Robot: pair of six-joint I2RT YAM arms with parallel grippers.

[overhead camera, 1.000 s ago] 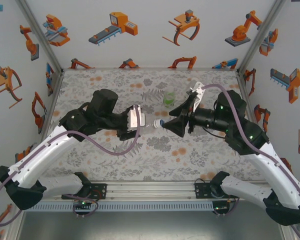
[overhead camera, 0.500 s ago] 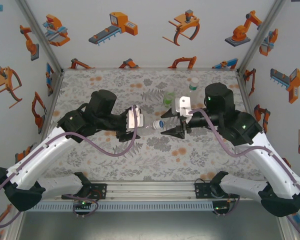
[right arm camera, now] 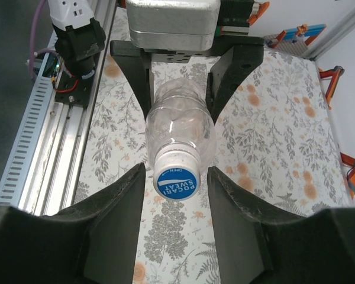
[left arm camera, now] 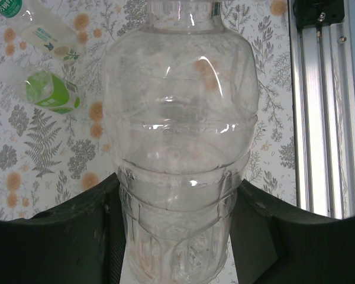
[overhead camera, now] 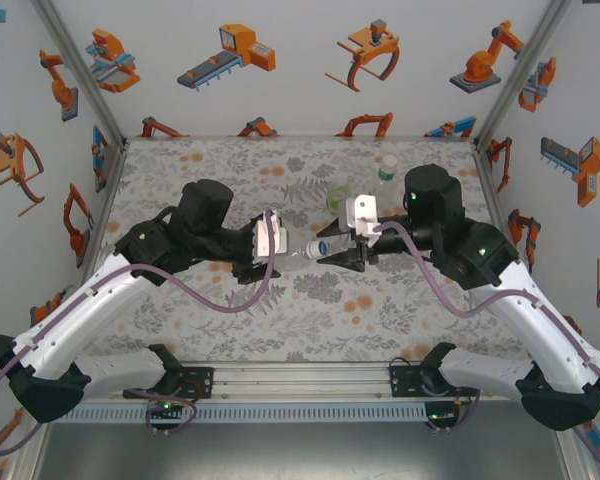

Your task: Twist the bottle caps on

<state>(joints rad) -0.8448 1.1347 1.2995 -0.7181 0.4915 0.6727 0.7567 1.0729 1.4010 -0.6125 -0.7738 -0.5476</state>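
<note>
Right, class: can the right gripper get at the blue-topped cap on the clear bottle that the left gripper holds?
Probably yes. The left gripper holds the clear bottle sideways, neck toward the right gripper, whose open jaws flank the Pocari Sweat cap with slim gaps and nothing between.

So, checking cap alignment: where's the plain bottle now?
Centre of the top view: the plain bottle is held level by the left gripper, its cap between the right gripper's open fingers.

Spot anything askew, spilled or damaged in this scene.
Nothing spilled or damaged. One oddity: the clear bottle lies sideways in the air, clamped by the left gripper, its cap flanked by the open right gripper.
</note>
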